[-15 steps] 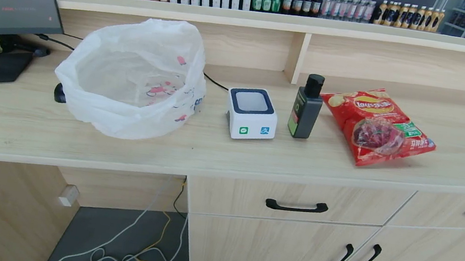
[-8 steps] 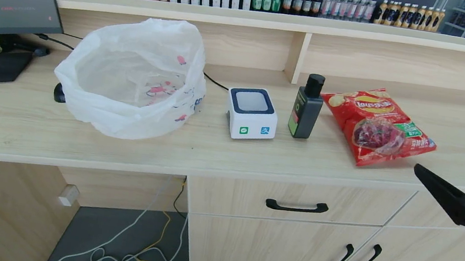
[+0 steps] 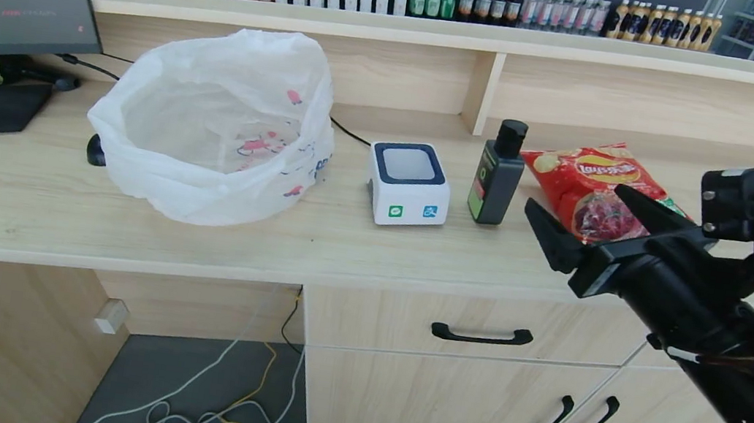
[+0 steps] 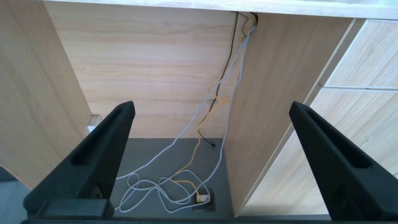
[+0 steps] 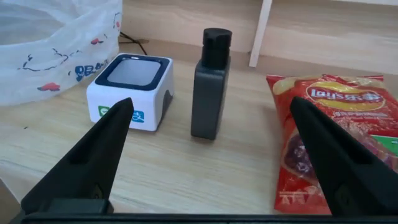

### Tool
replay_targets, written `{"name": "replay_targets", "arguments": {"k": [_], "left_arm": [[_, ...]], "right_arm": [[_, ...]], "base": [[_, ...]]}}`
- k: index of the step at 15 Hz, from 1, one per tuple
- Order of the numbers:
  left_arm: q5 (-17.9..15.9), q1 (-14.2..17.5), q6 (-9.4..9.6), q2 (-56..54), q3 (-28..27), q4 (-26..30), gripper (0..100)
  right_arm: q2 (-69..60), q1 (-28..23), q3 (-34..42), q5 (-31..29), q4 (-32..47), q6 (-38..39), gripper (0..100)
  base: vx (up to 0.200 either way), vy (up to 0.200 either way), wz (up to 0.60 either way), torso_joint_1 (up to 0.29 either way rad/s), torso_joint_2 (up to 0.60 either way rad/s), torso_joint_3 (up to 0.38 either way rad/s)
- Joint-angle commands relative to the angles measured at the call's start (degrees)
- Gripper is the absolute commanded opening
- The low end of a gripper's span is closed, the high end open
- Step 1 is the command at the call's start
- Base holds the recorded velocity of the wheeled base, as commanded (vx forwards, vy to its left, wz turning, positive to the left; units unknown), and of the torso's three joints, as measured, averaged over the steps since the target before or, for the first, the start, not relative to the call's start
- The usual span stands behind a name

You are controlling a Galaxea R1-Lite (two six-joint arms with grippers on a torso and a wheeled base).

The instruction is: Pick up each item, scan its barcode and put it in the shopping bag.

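Fingers of the right hand are spread wide, empty, before the bottle and chips. The left hand is held open, empty, below the worktop.

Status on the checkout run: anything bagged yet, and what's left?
Done: nothing visibly; no item shows inside the shopping bag. In hand: nothing. The right gripper is open over the front edge of the counter near the chip bag; the left gripper is open, down below the counter. Left: the dark bottle and the chip bag, both on the counter right of the scanner, each to pick, scan and bag.
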Motion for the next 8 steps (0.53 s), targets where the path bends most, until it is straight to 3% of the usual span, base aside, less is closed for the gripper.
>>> {"name": "replay_targets", "arguments": {"k": [1,8], "left_arm": [[0.06,0.00,-0.01,-0.02,0.00,0.00,100],[-0.02,0.00,-0.01,-0.02,0.00,0.00,100]], "right_arm": [[5.29,0.31,-1.37,-0.14,-1.02,0.29,100],[11.53,-0.04,-8.31,-3.92,-2.78,1.17,100]], "base": [[0.000,0.000,0.00,0.000,0.00,0.000],[0.000,0.000,0.00,0.000,0.00,0.000]]}}
